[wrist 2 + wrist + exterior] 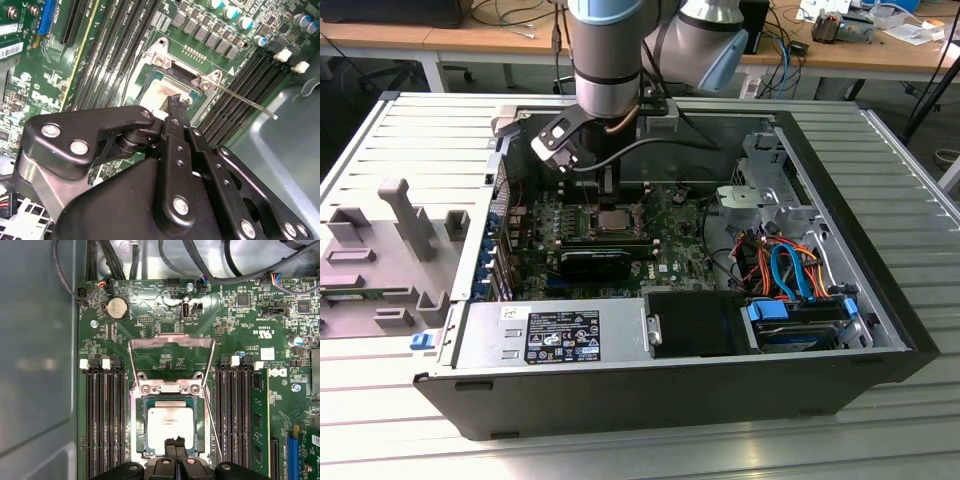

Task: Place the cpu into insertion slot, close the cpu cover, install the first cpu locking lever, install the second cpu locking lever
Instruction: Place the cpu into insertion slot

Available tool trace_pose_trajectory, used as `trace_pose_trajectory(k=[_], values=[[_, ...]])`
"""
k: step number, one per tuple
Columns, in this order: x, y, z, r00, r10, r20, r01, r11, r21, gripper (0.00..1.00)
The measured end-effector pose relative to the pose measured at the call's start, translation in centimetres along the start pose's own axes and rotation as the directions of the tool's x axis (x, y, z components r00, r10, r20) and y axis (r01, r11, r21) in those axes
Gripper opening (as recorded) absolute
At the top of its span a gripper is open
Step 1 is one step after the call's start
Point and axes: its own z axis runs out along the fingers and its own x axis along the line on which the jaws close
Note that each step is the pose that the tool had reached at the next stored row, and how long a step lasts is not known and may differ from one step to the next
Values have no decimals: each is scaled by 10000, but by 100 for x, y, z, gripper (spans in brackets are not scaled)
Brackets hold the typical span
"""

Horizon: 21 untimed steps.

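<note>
Your gripper (175,444) has its fingertips pressed together with nothing between them. It is poised over the edge of the cpu (170,421) nearest the fingers, though you cannot tell from these views whether it touches the chip. The cpu lies flat inside the insertion slot (138,427), square to the silvery frame, so the placing looks done. The cpu cover (170,342) is swung open on the side of the slot away from the gripper, and the green motherboard (240,330) shows through its window. Closing the cover reads as the step in hand. Use the closed fingertips as one blunt pusher: get behind the cover's free edge, carry it over in an arc about its hinge, and keep off the chip's metal top so you don't shift it. In the second wrist view one locking lever (247,103) juts out as a thin wire over the black memory slots (250,80). Keep clear of it, and see that the cover lands flat on the frame rather than on a lever.
</note>
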Motion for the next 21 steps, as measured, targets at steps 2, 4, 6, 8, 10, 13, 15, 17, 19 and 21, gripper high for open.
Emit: trace_pose_trajectory(k=[2,4,6,8,10,13,15,17,19,21], values=[[-3,34,-1,10000,-1,2,1,10000,5,11],[-2,43,-8,10000,0,0,0,10000,4,11],[-2,47,-30,10000,0,1,0,10000,5,11],[-2,51,-58,10000,0,0,0,10000,6,11],[-3,61,-93,10000,0,0,0,10000,15,11],[-3,68,-132,10000,1,-1,-1,10000,22,11],[-4,71,-171,10000,0,0,0,10000,25,11],[-4,72,-212,10000,0,-1,0,10000,24,11],[-4,72,-245,10000,0,-5,0,10000,25,11],[-4,72,-276,10000,0,-7,0,10000,24,11]])
